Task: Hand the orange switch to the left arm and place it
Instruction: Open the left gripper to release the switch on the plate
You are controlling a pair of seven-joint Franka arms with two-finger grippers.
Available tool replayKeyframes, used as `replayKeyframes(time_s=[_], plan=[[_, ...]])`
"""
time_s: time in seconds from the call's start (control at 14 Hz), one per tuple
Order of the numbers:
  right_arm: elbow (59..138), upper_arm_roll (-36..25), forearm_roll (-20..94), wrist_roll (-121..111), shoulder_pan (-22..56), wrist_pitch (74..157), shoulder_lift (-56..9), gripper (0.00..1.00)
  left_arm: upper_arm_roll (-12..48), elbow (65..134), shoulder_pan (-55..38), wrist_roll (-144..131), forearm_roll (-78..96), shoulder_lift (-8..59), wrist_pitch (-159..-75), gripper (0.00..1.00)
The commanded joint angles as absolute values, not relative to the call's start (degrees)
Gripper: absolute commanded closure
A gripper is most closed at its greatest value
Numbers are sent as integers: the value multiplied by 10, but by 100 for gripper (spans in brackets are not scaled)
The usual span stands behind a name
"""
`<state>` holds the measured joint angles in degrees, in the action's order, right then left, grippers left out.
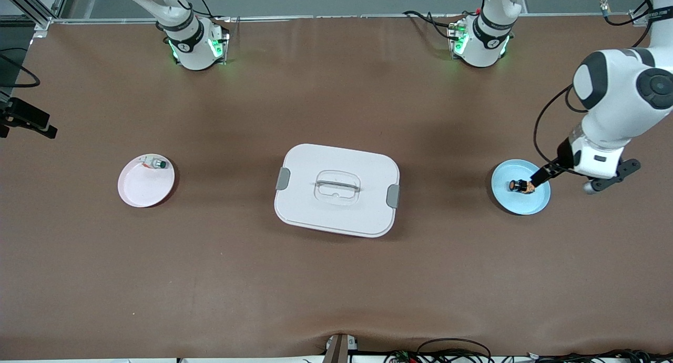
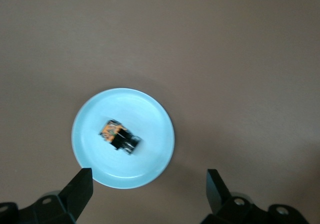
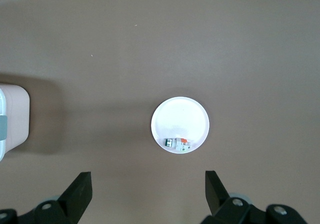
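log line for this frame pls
left gripper: open, over blue plate | switch: on blue plate, not held | right gripper: open, high over pink plate | box: mid-table

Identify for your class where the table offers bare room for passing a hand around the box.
Bare table lies between the box and the pink plate, between the box and the blue plate, and along both long edges. Only the blue plate is crowded: the left gripper hovers there.
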<state>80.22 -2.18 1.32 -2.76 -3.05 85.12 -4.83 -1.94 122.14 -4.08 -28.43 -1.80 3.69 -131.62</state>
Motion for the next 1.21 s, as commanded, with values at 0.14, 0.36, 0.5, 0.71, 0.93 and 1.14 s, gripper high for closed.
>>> replayKeyframes(time_s=[0.14, 0.36, 0.5, 0.71, 0.93, 1.14], plan=[[819, -14, 16, -27, -41, 855, -32, 0, 18, 1208, -42, -281, -22, 68, -1352, 0], [819, -14, 16, -27, -43, 857, -32, 0, 26, 1207, -40, -279, -23, 91, -1427, 0], [819, -14, 15, -27, -43, 856, -32, 0, 26, 1207, -39, -266, -25, 87, -1429, 0], [819, -14, 16, -27, -43, 854, -32, 0, 26, 1212, -34, -145, -21, 80, -1422, 0], [819, -14, 16, -27, -45, 851, -32, 0, 26, 1209, -22, -99, -23, 67, -1386, 0], [819, -14, 16, -27, -45, 851, -31, 0, 24, 1202, -16, -54, -20, 48, -1338, 0]])
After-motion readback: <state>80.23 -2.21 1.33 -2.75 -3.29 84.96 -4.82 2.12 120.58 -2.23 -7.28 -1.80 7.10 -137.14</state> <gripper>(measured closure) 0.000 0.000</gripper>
